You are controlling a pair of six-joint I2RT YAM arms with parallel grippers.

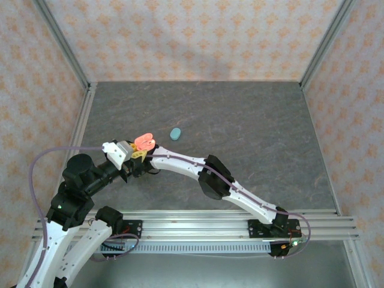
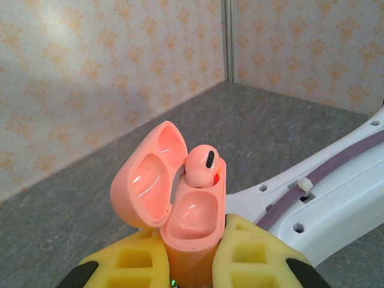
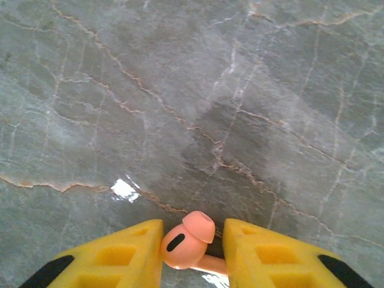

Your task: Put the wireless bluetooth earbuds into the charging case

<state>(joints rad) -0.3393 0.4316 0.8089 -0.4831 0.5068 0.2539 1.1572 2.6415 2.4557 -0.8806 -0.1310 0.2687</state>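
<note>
Grey marbled desk. Left gripper clamps the coral-pink charging case by its base, lid open so the slots stay reachable. One earbud is seated, near slot empty. Right gripper is closing on the second earbud on the desk: glossy pink, black vent slit, likely bound for that slot

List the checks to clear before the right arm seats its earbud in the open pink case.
1. Hold of the left gripper on the pink case: ok.
2. The lid open: ok.
3. The near slot empty: ok; the far one holds the seated earbud.
4. Hold of the right gripper on the second earbud: not ok yet; the fingers are still closing.
5. Second earbud lined up over the near slot: not ok; the table lies beyond it.
6. Second earbud's side matches that slot: cannot tell.
</note>
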